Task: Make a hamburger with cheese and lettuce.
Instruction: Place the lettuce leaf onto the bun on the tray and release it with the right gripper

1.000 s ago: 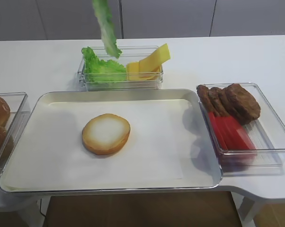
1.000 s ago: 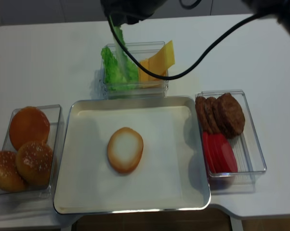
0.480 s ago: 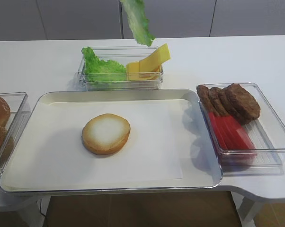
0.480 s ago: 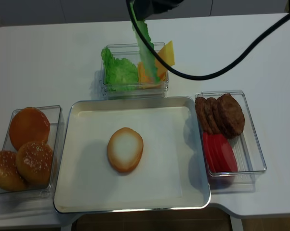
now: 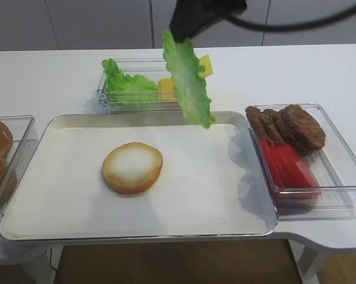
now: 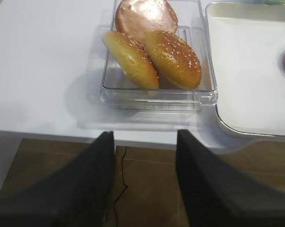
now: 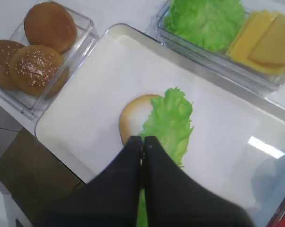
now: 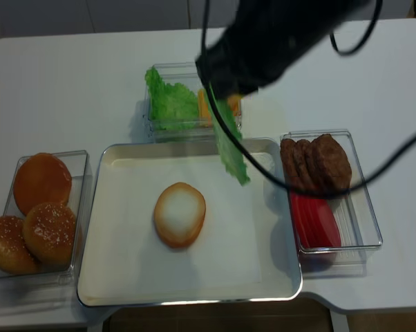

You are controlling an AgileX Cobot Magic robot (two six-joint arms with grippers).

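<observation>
Golden-rimmed, the bottom bun (image 5: 132, 167) lies bare on your tray (image 5: 60, 195). Your left gripper (image 6: 145, 142) waits with jaws parted by the buns. Right of it, the lettuce (image 5: 187, 78), pinched in your right gripper (image 7: 142, 140), has swung out from its bin over the tray's back edge; placement comes next.

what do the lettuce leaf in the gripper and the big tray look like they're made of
The lettuce looks like flexible plastic or rubber rather than real leaf: uniformly bright green, and it hangs stiffly in one piece from the right gripper. The tray looks like metal: a silvery, shiny rolled rim. Its floor carries a matte white sheet, probably paper.
</observation>
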